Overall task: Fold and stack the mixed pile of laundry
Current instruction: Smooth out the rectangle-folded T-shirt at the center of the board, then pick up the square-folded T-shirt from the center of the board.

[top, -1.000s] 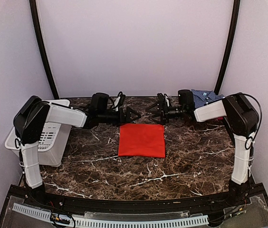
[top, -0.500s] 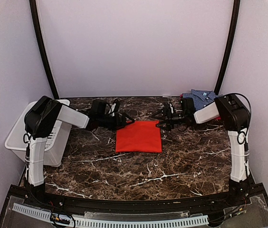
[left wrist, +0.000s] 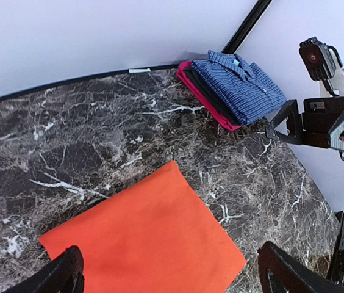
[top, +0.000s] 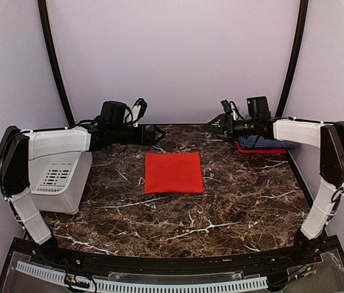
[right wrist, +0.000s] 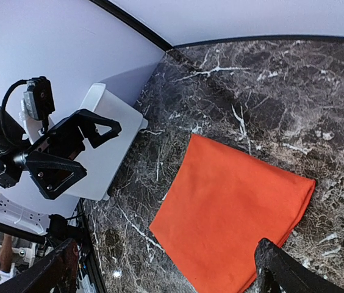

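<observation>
The plain orange-red shirt (top: 173, 173) lies flat, folded into a square, at the middle of the marble table (top: 239, 201). It also shows in the left wrist view, shirt (left wrist: 147, 238), and in the right wrist view, shirt (right wrist: 233, 213). The blue-and-white checked shirt (top: 263, 141) sits folded at the back right corner on a pink cloth (left wrist: 211, 104). My left gripper (top: 157, 133) hovers open above the table behind the orange shirt's left corner. My right gripper (top: 215, 126) hovers open behind its right corner. Neither gripper holds or touches anything.
A white slotted basket (top: 62, 177) stands at the table's left edge under the left arm. The back wall and a black frame post (top: 291, 61) are close behind both grippers. The folded stack sits just under the right forearm.
Both grippers rose from the orange shirt's far edge and pulled apart toward the back wall. The shirt slid slightly left and back, then lay still. The left elbow swung outward.
</observation>
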`<state>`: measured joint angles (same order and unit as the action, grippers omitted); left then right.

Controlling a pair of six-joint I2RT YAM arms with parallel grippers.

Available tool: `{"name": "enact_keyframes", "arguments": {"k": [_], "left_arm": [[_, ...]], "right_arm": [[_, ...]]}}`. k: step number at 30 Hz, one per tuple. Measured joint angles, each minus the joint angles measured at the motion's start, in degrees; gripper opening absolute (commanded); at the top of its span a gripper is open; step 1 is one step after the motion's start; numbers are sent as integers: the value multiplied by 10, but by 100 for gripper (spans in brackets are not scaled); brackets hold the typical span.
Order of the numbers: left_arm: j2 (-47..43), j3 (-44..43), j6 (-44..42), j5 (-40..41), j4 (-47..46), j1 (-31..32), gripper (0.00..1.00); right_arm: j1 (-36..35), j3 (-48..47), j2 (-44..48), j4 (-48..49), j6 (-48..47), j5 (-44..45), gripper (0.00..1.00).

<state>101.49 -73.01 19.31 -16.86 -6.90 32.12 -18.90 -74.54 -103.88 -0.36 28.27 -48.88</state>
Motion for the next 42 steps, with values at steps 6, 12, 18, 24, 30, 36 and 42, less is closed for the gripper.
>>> {"name": "enact_keyframes", "arguments": {"k": [6,12,18,24,30,36,42], "left_arm": [[-87,32,-74,84,40,59,99],[-94,96,-150,143,55,142,87],[-86,127,-241,179,49,210,70],[-25,120,-330,206,18,255,52],[68,84,-403,219,-13,269,43],[136,18,-456,220,-30,269,34],[186,-31,-489,206,-37,269,27]], "right_arm": [[-2,64,86,-38,-34,16,98],[-3,178,118,-57,-33,24,93],[-11,247,159,-49,-4,24,90],[-17,293,163,-7,28,19,87],[-17,328,153,40,62,10,86],[-17,335,141,70,77,3,86],[-17,335,121,86,83,-5,86]]}}
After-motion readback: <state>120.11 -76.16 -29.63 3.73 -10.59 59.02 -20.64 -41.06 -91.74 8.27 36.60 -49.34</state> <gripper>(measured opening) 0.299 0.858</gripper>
